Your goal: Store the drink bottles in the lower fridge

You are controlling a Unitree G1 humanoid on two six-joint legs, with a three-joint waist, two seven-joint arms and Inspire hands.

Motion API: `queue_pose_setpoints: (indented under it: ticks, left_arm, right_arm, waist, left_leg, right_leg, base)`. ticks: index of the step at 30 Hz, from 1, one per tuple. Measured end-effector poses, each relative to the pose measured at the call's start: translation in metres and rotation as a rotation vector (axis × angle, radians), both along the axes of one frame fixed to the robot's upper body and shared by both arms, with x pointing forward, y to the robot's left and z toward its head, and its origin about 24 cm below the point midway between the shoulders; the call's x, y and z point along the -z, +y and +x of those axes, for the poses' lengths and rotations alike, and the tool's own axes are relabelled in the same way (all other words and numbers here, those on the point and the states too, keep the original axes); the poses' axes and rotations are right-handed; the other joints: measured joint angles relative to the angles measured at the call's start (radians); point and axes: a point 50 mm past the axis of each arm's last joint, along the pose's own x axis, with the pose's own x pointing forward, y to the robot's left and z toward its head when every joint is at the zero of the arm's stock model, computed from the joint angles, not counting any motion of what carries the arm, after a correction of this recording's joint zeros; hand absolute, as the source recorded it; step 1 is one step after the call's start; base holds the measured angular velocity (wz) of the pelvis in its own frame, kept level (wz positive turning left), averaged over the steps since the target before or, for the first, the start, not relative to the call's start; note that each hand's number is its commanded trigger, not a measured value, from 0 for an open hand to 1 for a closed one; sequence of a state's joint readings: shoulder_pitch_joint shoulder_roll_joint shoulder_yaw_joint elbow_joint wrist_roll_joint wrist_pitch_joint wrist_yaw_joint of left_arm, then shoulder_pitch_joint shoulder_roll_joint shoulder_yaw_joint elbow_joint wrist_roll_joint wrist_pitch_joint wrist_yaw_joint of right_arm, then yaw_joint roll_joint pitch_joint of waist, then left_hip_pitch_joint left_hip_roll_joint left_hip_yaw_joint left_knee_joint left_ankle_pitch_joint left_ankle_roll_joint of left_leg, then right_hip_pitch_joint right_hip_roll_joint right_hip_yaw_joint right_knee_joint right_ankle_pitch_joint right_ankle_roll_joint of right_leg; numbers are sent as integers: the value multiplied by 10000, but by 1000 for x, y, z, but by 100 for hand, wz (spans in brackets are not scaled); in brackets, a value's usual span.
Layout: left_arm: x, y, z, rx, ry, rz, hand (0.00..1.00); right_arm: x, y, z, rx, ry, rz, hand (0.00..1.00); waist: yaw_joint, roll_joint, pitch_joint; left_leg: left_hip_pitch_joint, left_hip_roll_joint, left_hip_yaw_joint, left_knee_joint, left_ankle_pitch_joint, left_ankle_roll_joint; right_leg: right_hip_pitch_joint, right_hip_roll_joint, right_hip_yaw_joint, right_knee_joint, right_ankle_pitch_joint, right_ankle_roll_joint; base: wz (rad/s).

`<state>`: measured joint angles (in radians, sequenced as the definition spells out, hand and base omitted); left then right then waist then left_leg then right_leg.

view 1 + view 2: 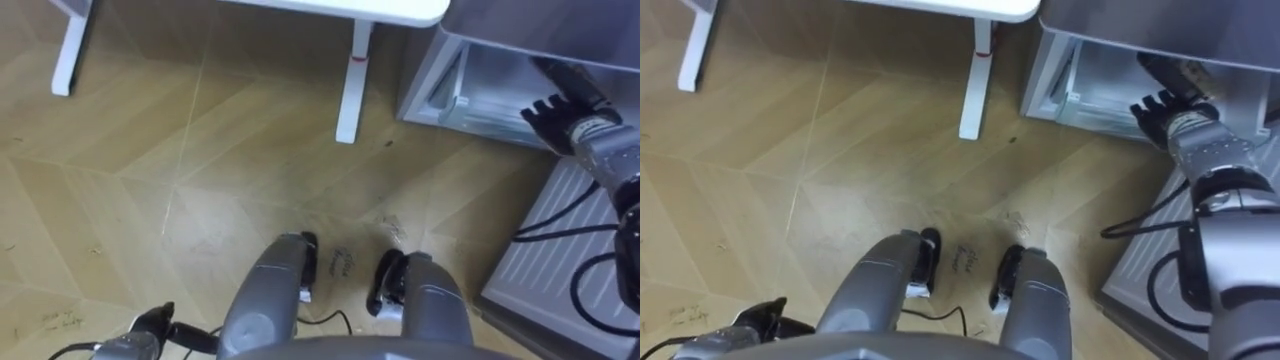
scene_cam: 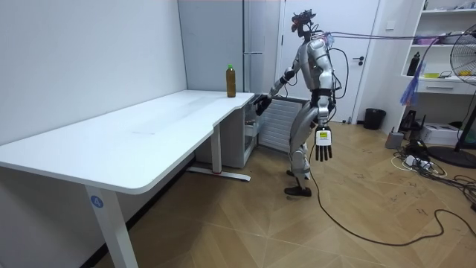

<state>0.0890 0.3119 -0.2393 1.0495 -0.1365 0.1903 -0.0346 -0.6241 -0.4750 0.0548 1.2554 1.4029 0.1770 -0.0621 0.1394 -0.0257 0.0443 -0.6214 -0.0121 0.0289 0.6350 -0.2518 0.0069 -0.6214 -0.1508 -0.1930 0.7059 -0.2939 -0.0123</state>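
Downward first, through the left eye view: the lower fridge (image 1: 440,85) stands open, its ribbed white door (image 1: 560,250) swung out in front of it. The right hand (image 1: 562,118) is reached into the open compartment, just past its front edge. A dark shape (image 1: 570,80) sits right behind that hand, deeper in the fridge. It may be a drink, but the hand is open, with its fingers extended, and holds nothing. The left hand (image 1: 150,322) shows well away from the fridge, low at the robot's side.

The room view makes the rest plainer. The robot stands before the fridge with its right arm stretched in. The left hand hangs on the side away from the fridge with straight, spread fingers, holding nothing. One drink, a bottle (image 2: 230,80) with a green cap and dark contents, stands upright on the white worktop (image 2: 149,126), at the corner nearest the fridge (near the reaching hand, yet apart from it).

The right eye view repeats the first: right hand inside the fridge mouth, dark shape just beyond.

That bottle looks rigid and smooth-sided and, if full, fairly heavy, so it would likely slip in a loose hold. I would take it round the middle of the body, below the neck, and keep it upright, never lifting by the cap.
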Motion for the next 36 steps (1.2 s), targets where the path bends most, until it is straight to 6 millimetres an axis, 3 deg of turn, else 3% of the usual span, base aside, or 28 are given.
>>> queue_pose_setpoints:
  ticks: [7, 9, 13, 17, 19, 21, 28, 30, 33, 36]
  left_arm:
    - [0, 1, -1, -27, 61, -141, 0]
    - [0, 2, -3, 7, 162, -202, 0]
    - [1, 3, -6, -131, 294, -295, 0]
    - [1, 6, -15, -600, 350, -362, 0]
    - [1, 8, -20, -797, 433, -371, 0]
    - [1, 10, -25, -984, 476, -300, 0]
    - [2, 10, -40, -901, 773, -177, 0]
    - [3, 10, -48, -874, 958, -48, 0]
    - [5, 5, -48, -644, 1020, 12, 0]
    - [5, 3, -47, -589, 965, 20, 0]
  right_arm:
    - [16, 0, -15, -339, 740, 41, 0]
    - [24, -2, -24, -422, 934, 13, 0]
    - [37, -4, -40, -923, 1049, -108, 0]
    - [56, -11, -70, -1294, 1152, -65, 0]
    - [63, -12, -82, -1444, 1223, -11, 0]
    - [77, -15, -107, -1950, 1817, -270, 0]
    - [104, -10, -159, -3833, 3612, -830, 0]
    - [116, -3, -184, -4295, 4323, -636, 0]
    - [128, 8, -210, -4997, 5042, -505, 0]
    - [138, 21, -231, -5829, 5742, -358, 0]
  waist:
    - [-19, 37, -44]
    - [-111, 144, -131]
    - [-245, 233, -194]
    - [-402, 235, -392]
    - [-527, 206, -418]
    - [-540, 178, -442]
    - [-827, 52, -485]
    - [-823, -45, -468]
    - [-836, -154, -398]
    - [-882, -213, -379]
  left_leg:
    - [1126, 25, -19, -928, 158, 10]
    - [1493, 30, -92, -1088, 181, 39]
    - [2306, -12, -57, -1553, 219, 102]
    - [3152, 2, -63, -2071, 219, 111]
    - [3516, 10, -58, -2303, 219, 113]
    - [4094, 91, -44, -2689, 216, 107]
    - [4933, 219, -54, -3290, 282, -11]
    - [5239, 216, -24, -3355, 278, -16]
    - [5423, 217, 5, -3424, 278, -17]
    - [5665, 235, 34, -3633, 260, -36]
  right_leg:
    - [1171, 159, -67, -1046, 223, 105]
    - [1681, 151, -299, -1456, 329, 122]
    - [2581, 167, -358, -2054, 416, 271]
    - [3527, 309, -385, -2795, 589, 394]
    - [3893, 359, -389, -3046, 614, 414]
    - [4555, 503, -419, -3529, 733, 405]
    - [5554, 759, -510, -4570, 990, 367]
    - [5871, 770, -511, -4708, 986, 374]
    - [6064, 774, -486, -4778, 981, 379]
    - [6249, 796, -505, -4863, 982, 380]
  base:
    - [-2]
    - [9]
    - [3]
    - [-1]
    - [-2]
    - [-2]
    - [-2]
    - [0]
    - [-2]
    - [1]
